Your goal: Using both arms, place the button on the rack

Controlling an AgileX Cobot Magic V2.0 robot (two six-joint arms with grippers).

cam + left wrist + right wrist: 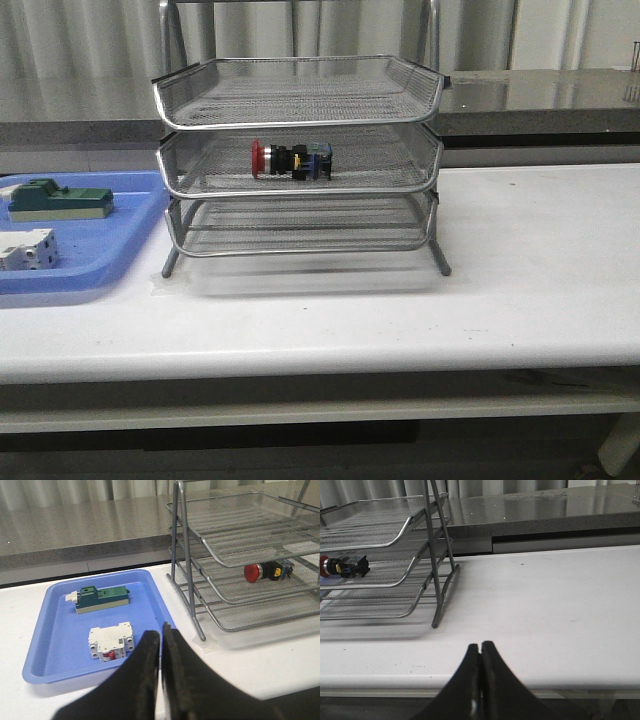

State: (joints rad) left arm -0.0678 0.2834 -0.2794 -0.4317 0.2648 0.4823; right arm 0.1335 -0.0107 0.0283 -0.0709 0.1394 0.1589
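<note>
The button (291,160), with its red head, black body and blue-and-yellow rear block, lies on its side in the middle tier of the silver wire-mesh rack (300,105). It shows in the left wrist view as the button (267,571) and in the right wrist view as the button (344,566). Neither arm appears in the front view. My left gripper (161,631) is shut and empty, held back over the near edge of the blue tray. Empty too, my right gripper (480,647) is shut over the table's front edge, well clear of the rack (395,575).
A flat blue plastic tray (120,255) lies left of the rack with a green block (60,200) and a white breaker-like block (25,250) in it. White table (540,260) stretches right of the rack. A dark stone ledge (540,95) runs behind.
</note>
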